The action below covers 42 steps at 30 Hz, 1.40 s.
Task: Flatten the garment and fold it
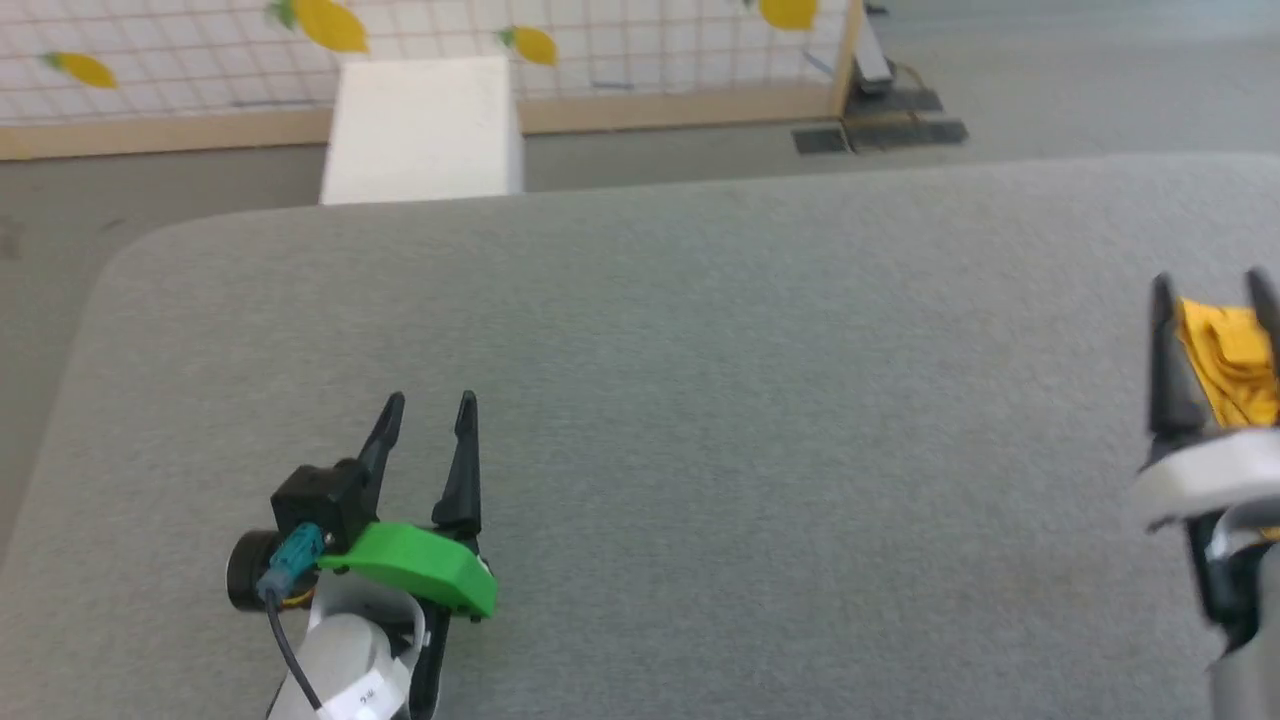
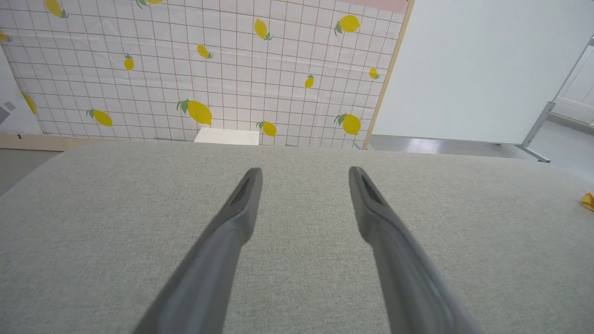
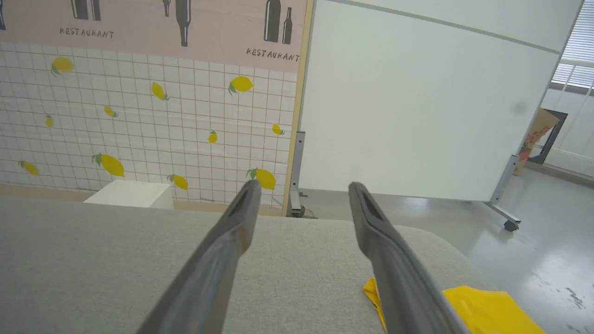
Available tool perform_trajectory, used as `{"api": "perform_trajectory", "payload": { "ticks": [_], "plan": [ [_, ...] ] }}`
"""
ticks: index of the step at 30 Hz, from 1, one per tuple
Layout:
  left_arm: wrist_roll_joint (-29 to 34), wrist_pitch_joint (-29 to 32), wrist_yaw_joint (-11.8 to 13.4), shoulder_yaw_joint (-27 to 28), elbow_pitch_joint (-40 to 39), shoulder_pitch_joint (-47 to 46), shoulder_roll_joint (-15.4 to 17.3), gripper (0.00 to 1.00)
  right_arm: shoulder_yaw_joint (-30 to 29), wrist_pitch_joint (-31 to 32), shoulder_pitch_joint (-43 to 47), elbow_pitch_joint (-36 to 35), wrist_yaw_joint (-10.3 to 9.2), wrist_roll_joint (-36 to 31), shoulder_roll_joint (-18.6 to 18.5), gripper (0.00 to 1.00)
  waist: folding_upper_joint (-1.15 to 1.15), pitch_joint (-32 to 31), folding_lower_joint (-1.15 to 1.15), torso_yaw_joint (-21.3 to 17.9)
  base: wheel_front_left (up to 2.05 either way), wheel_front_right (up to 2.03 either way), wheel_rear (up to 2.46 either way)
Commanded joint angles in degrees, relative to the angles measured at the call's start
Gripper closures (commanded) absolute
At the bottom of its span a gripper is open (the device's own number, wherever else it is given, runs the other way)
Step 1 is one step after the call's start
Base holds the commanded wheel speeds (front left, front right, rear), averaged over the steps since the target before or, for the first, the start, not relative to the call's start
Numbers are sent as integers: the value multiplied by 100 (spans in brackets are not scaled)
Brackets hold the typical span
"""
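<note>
Progress is hard to grade: the garment (image 1: 1225,360) lies at the right edge of the tabletop (image 1: 700,350), partly cut off (a rumpled yellow bundle under the right end effector (image 1: 1209,280), whose fingers are spread, not pinching it). The left end effector (image 1: 432,400) is released as well, hovering well apart. Whether folding is finished or flattening not yet begun, I cannot tell.

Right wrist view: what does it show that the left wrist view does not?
Right wrist view: the right gripper, open; bottle prints with the word RESTAURANT; window blinds. Left wrist view: the left gripper, open. Both: the grey table, the lemon wall, the white box, the whiteboard, and the garment, large in the right wrist view, a small corner in the left.
</note>
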Motion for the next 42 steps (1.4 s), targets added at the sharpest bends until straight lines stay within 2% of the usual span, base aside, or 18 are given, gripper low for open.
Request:
{"api": "perform_trajectory", "payload": {
  "ticks": [1, 6, 12, 24, 42],
  "plan": [
    [-69, -27, -22, -9, 24, 83, -16, 0, 59, 18, 230, -196, -10, 59, 119, 0, 0, -370, 1, 398, 0, 0, 0],
    [-118, -27, -46, -62, 58, 197, -41, 0, 82, 50, 879, -743, -10, 130, 530, 0, 0, -475, 1, 522, 0, 0, 0],
    [-136, -28, -46, -114, 66, 306, -63, 0, 85, -33, 1350, -839, -10, 168, 736, 0, 0, -566, 1, 593, 0, 0, 0],
    [-117, -28, 16, -196, 22, 498, -83, 0, 182, -14, 1910, -1073, -10, 363, 796, 0, 0, -609, 1, 687, 0, 0, 0],
    [-198, -28, 83, -201, 55, 494, -89, 0, 127, 17, 2044, -1120, -10, 519, 798, 0, 0, -617, 1, 751, 0, 0, 0]
  ]
}}
